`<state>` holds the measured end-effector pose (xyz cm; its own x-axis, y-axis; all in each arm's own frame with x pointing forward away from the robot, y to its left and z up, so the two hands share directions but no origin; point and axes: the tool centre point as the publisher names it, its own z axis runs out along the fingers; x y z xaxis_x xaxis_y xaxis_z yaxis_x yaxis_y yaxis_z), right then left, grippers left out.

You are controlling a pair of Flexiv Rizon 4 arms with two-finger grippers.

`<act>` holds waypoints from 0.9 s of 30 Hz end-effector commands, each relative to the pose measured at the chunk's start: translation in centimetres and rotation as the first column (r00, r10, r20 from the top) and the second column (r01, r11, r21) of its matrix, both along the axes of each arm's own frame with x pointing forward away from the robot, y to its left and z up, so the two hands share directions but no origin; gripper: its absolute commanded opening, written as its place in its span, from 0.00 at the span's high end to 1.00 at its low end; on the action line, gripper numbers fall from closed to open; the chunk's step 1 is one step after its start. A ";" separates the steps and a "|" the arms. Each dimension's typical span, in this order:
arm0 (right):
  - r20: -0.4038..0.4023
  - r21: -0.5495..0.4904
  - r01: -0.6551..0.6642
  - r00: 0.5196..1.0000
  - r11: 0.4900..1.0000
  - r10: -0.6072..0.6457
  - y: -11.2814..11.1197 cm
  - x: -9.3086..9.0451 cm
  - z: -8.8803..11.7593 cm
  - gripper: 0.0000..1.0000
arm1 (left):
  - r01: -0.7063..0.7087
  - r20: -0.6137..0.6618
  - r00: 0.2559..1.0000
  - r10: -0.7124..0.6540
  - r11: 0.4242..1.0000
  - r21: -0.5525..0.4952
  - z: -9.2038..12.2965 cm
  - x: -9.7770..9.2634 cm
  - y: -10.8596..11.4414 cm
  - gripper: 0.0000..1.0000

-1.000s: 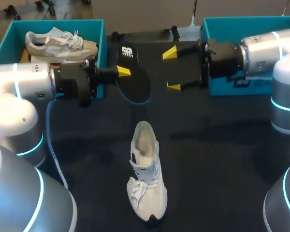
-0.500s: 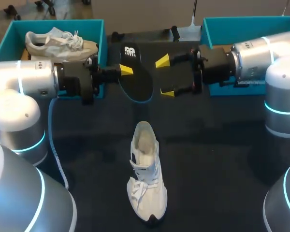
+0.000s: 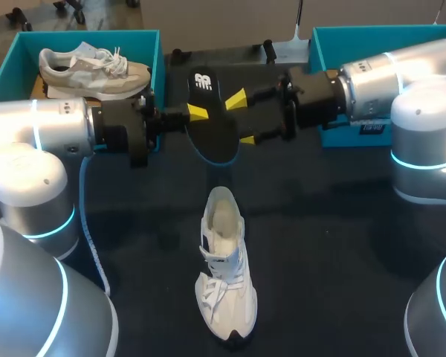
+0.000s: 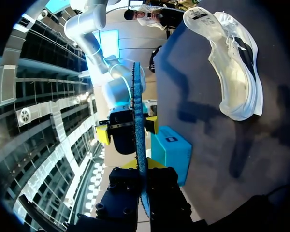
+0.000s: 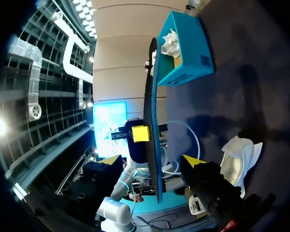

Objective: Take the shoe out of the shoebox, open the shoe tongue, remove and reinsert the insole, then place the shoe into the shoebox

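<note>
My left gripper (image 3: 197,113) (image 4: 140,169) is shut on one long side of a black insole (image 3: 212,123), holding it flat above the table's far middle. My right gripper (image 3: 241,119) (image 5: 152,162) stands open around the insole's (image 5: 152,116) other side, one yellow tip on each face, a gap showing at both. In the left wrist view the insole (image 4: 138,130) runs ahead to the right gripper's tips. A white shoe (image 3: 224,268) (image 4: 234,63) (image 5: 239,157) lies on the dark table nearer the front, with its mouth toward the grippers.
A teal shoebox (image 3: 157,56) (image 5: 183,48) at the back left holds a second pale shoe (image 3: 97,65). Another teal box (image 3: 372,37) (image 4: 171,150) stands at the back right, behind my right arm. A light blue cable (image 3: 85,223) trails beside my left arm.
My right gripper has moved left until its fingers straddle the insole, and they stand narrower than before. The left gripper has carried the insole slightly to the right. The white shoe has not moved.
</note>
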<state>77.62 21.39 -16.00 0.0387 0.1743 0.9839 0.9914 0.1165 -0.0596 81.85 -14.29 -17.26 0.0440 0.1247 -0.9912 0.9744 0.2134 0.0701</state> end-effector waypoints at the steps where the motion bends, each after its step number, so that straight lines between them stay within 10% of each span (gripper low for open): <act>1: 0.001 0.011 -0.008 1.000 1.000 0.008 0.8 0.0 -0.6 0.55 | 0.001 0.007 1.000 -0.001 1.000 -0.007 0.0 0.0 -0.2 1.00; 27: 0.091 0.019 -0.045 0.995 0.999 0.043 2.0 -1.0 -0.1 0.43 | 0.011 0.007 1.000 -0.011 1.000 -0.006 0.1 -0.1 -0.7 1.00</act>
<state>76.51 23.12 -16.12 -0.0574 0.1493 0.9871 0.9868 0.1583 0.0334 81.79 -14.82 -17.05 0.0505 0.1176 -0.9918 0.9767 0.2014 0.0736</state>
